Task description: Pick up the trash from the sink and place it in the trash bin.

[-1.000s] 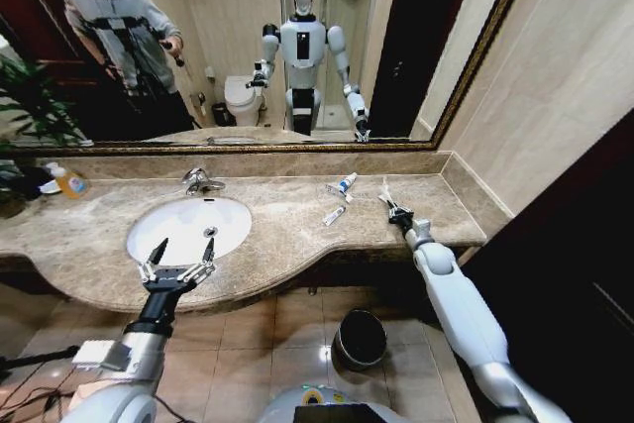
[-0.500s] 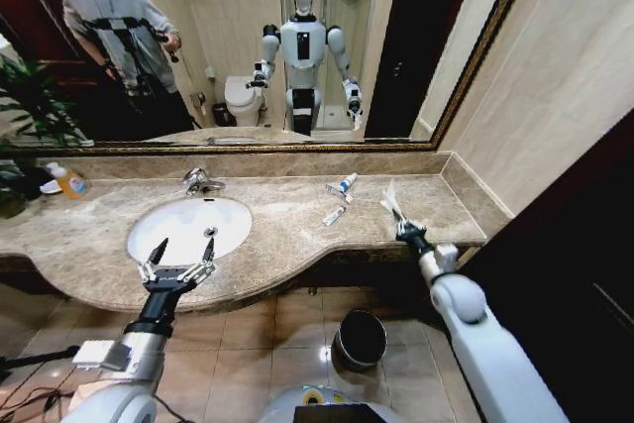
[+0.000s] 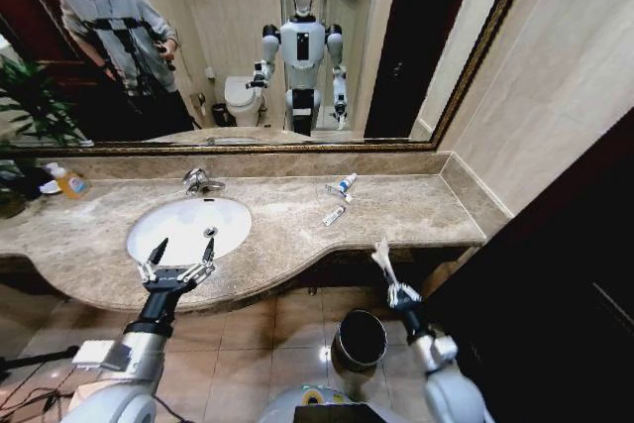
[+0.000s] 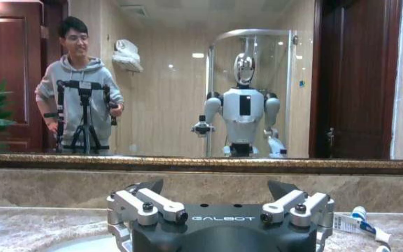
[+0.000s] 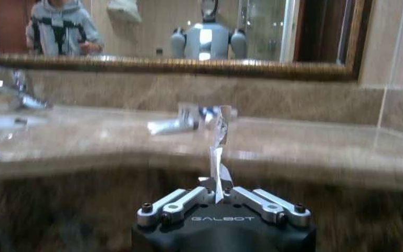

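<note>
Up at about counter height, just in front of the counter edge and well above the trash bin [image 3: 360,339], the right gripper [image 3: 399,292] has its fingers pinched together on a thin white strip of trash [image 3: 382,260] that stands up from them. Over by the sink, the left gripper [image 3: 178,264] hangs above the front rim with its fingers spread wide and nothing between them, while two small white tubes [image 3: 338,199] lie on the marble counter [image 3: 396,207], well apart from the bin.

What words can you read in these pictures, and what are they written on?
"GALBOT": on the left end effector, in its wrist view.
"GALBOT": on the right end effector, which holds a white packet.
The tubes on the counter have print too small to read.
</note>
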Tool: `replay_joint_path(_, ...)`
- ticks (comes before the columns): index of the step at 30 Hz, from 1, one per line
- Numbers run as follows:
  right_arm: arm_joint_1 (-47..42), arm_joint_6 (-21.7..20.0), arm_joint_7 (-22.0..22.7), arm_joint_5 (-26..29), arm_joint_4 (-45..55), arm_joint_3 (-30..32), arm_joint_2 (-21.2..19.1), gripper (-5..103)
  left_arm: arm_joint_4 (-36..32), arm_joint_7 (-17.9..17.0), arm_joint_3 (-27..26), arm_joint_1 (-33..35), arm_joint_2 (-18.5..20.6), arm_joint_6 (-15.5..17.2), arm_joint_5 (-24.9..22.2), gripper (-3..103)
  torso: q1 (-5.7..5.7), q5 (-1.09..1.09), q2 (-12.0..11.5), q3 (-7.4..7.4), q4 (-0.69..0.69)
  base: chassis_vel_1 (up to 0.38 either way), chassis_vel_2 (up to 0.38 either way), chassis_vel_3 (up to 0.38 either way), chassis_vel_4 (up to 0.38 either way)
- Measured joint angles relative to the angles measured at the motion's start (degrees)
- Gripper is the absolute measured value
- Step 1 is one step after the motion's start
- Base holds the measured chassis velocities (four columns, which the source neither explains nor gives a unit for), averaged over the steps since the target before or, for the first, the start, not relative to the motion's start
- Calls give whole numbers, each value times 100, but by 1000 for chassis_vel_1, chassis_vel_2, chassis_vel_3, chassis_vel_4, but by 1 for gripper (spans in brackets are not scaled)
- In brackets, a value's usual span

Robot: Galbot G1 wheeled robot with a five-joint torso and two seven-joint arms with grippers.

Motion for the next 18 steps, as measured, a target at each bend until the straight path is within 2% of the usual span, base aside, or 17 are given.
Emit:
replay_joint_path(1,0,0,0,0,0,0,0,0,0,0,0,0,0,0,0,100,0,0,0,0,0,0,0,0,0)
replay_joint_path(5,-77,510,108,-330,-752,-94,235,0,0,0,0,0,0,0,0,100,1,0,-1,0,0,0,0,0,0)
replay_joint_path(6,-77,510,108,-330,-752,-94,235,0,0,0,0,0,0,0,0,100,1,0,-1,0,0,0,0,0,0)
replay_joint_path(8,114,844,162,-622,-1418,-111,399,0,0,0,0,0,0,0,0,100,1,0,-1,0,0,0,0,0,0)
replay_joint_path(12,343,1016,211,-790,-1950,-148,478,0,-1,0,0,0,0,0,0,100,1,0,-1,0,0,0,0,0,0)
replay_joint_path(16,949,1301,297,-1186,-3089,-121,627,0,0,0,-1,0,0,0,0,100,1,2,-1,1,1,0,0,0,0)
replay_joint_path(18,1097,1380,321,-1287,-3358,-101,645,0,0,1,0,0,0,0,0,100,1,1,-1,1,1,0,0,0,0)
